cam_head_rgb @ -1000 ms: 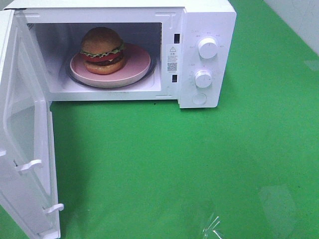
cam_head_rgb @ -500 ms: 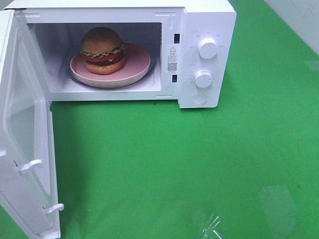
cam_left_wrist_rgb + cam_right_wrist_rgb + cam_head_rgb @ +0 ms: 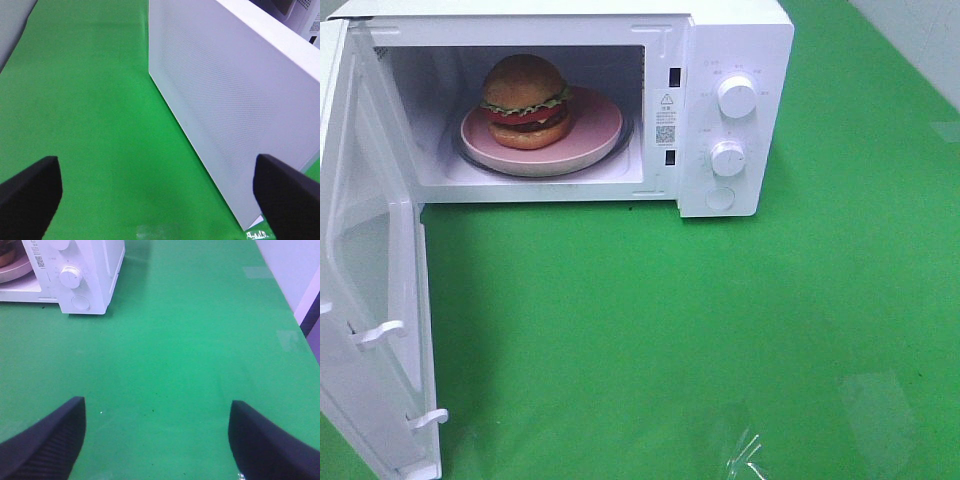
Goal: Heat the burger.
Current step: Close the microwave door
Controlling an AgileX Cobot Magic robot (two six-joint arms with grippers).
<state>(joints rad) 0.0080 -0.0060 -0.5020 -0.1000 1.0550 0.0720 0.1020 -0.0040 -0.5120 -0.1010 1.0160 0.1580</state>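
1. the burger (image 3: 526,100) is sitting inside the microwave (image 3: 735,40), upper left of the frame
2. left jaws and right jaws are standing wide, holding nothing
3. the door (image 3: 365,300) is hanging open at the left edge; pushing its outer face squarely is looking wisest

Green tabletop (image 3: 720,330), pale wall (image 3: 920,35) far right

A white microwave (image 3: 735,40) stands at the back of a green table (image 3: 670,320), its door (image 3: 360,300) swung wide open on the left. Inside, the burger (image 3: 525,100) sits upright on a pink plate (image 3: 595,125), toward its left side. The panel carries 2 dials, an upper knob (image 3: 737,96) and a lower knob (image 3: 728,158), above a round button (image 3: 720,198).
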